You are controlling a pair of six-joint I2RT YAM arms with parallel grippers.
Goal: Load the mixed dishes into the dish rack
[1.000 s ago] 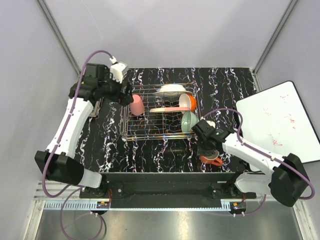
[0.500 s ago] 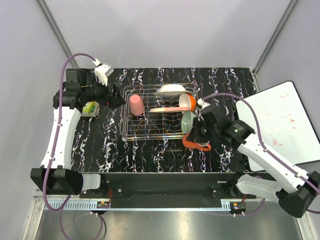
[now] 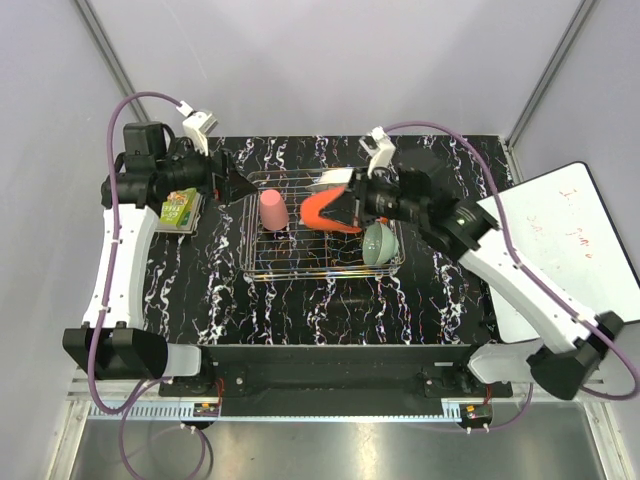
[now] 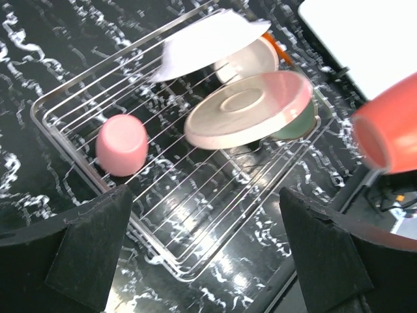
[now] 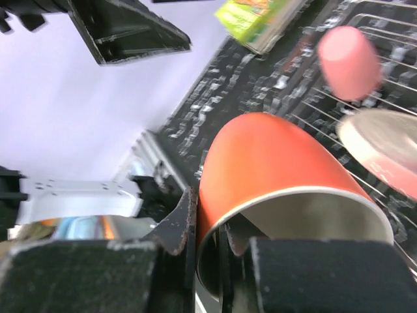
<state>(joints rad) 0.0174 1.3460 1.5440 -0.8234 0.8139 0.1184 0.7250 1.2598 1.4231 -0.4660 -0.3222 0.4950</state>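
Hanging over the dish rack (image 3: 300,268), a smooth orange mug (image 3: 320,212) is held by the right hand (image 3: 348,203), whose fingers (image 5: 177,228) are pinched on the mug's thin rim. The mug is round, shiny outside and pale grey inside. It is tipped on its side above the rack and is not touching it.

The rack is made of thin silver wires and is set on a black worktop (image 3: 440,300) with white squiggles like marble. A pink cup (image 3: 273,210) is placed at the rack's left end, with its closed bottom turned to the cameras. A peach-pink plate (image 4: 251,107) is leaned in the middle, and a raised ring is seen on its underside. A white plate (image 4: 208,39) is seen behind it, with an orange bowl (image 4: 257,62) close by and a pale green bowl (image 3: 378,243) at the right end.

The left hand (image 3: 237,187) is spread wide with nothing in it, just beside the rack's left end.

A green book (image 3: 180,208) is laid left of the rack; its cover print is too small to be read. A white board (image 3: 560,250) on the right is marked with faint red scribbles that cannot be read.
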